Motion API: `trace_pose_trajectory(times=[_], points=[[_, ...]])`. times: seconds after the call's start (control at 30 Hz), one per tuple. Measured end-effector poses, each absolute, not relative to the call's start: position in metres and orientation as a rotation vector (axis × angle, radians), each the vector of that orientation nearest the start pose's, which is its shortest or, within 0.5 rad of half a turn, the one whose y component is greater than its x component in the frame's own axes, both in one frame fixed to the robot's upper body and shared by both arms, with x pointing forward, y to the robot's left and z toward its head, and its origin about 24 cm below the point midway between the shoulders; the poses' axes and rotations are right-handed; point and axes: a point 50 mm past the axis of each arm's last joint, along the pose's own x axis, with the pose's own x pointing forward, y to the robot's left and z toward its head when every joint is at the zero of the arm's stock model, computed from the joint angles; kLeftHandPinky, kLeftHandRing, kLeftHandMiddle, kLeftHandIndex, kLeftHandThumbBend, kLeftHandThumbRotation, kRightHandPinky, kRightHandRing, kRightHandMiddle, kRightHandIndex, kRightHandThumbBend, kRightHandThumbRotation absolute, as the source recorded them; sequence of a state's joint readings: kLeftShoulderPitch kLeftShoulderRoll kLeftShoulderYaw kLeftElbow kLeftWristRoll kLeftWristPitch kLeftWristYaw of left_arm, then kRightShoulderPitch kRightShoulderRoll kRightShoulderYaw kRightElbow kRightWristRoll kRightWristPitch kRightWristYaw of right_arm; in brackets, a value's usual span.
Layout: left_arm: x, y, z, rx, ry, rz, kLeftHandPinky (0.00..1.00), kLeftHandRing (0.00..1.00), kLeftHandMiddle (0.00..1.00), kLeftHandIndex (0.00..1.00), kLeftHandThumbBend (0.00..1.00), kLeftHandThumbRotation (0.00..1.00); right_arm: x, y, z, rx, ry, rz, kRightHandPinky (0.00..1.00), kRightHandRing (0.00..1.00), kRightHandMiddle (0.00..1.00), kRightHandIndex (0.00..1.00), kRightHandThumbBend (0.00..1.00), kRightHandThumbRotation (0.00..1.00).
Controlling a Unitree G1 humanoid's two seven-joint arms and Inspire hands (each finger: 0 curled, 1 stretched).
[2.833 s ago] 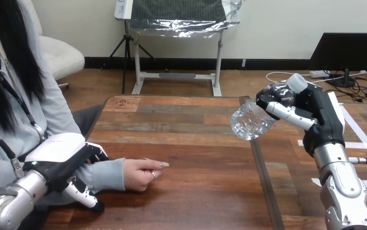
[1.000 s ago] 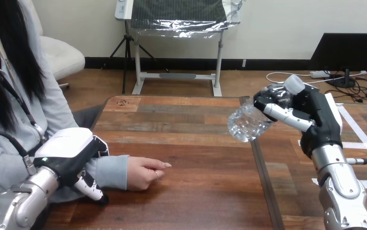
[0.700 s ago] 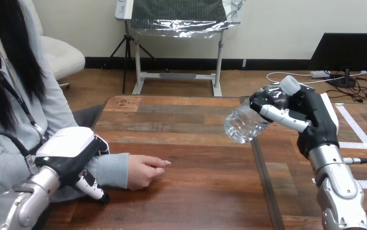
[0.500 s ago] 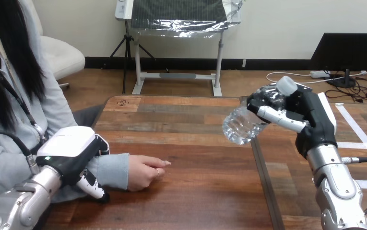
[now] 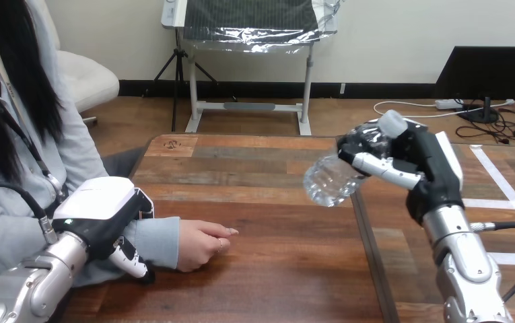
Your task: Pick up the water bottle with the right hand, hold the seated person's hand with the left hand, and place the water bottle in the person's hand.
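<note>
Right robot hand clamped on water bottle near neck | left robot hand curled round person's wrist | we judge bottle light, crushable.

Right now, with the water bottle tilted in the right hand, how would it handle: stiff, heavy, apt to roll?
The water bottle looks like thin clear plastic, so it probably dents under a squeeze. It looks see-through throughout, so it may be light. Its round body would likely roll if laid down.
</note>
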State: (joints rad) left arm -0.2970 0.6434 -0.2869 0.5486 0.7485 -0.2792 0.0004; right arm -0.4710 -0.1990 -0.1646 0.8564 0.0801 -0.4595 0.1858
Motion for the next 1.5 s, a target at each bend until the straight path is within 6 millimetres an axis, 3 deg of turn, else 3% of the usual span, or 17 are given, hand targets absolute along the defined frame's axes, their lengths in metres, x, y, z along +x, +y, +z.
trace_pose_trajectory(times=[0.83, 1.5], points=[[0.292, 0.237, 0.029, 1.417, 0.073, -0.414, 0.18, 0.25, 0.33, 0.36, 0.83, 0.00, 0.322, -0.191, 0.021, -0.083, -0.059, 0.123, 0.35, 0.41, 0.48, 0.46, 0.72, 0.00], [0.291, 0.230, 0.034, 1.374, 0.058, -0.447, 0.18, 0.23, 0.29, 0.28, 0.83, 0.00, 0.316, -0.181, 0.003, -0.080, 0.018, 0.161, 0.36, 0.42, 0.49, 0.47, 0.75, 0.00]])
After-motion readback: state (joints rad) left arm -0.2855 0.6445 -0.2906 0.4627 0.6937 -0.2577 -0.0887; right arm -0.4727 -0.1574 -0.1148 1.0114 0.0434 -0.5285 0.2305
